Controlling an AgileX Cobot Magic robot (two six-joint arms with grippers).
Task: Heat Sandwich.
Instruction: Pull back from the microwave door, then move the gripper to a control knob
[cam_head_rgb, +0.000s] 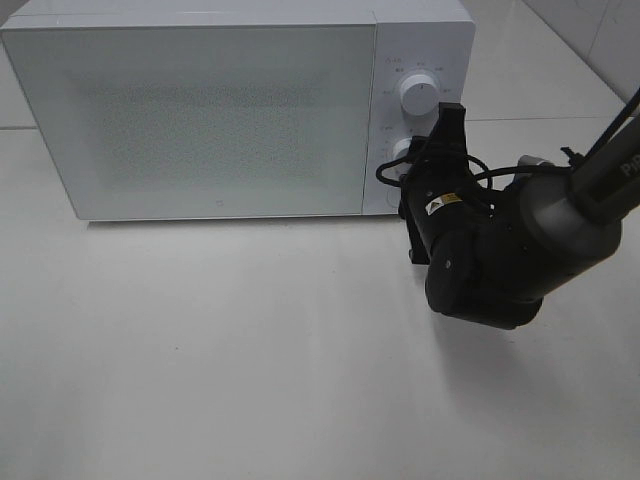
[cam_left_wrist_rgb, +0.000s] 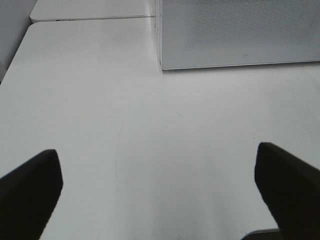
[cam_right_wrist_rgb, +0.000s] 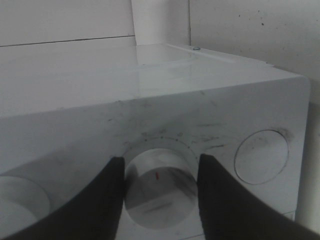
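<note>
My right gripper (cam_right_wrist_rgb: 160, 175) is clamped on the lower dial (cam_right_wrist_rgb: 159, 195) of the microwave (cam_head_rgb: 425, 25), left gripper (cam_left_wrist_rgb: 160, 185) slack over the table (cam_left_wrist_rgb: 150, 125). The sandwich isn't visible, door (cam_head_rgb: 200, 110) closed, probably inside. Risk: fingers slip on the smooth dial and the timer never gets set

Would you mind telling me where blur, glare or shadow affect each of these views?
Exterior high: even light, faint shadow on the table beneath the right arm. Left wrist: the fingers are dark, soft-edged silhouettes. Right wrist: glare on the microwave top; fingers flanking the knob blurred.
</note>
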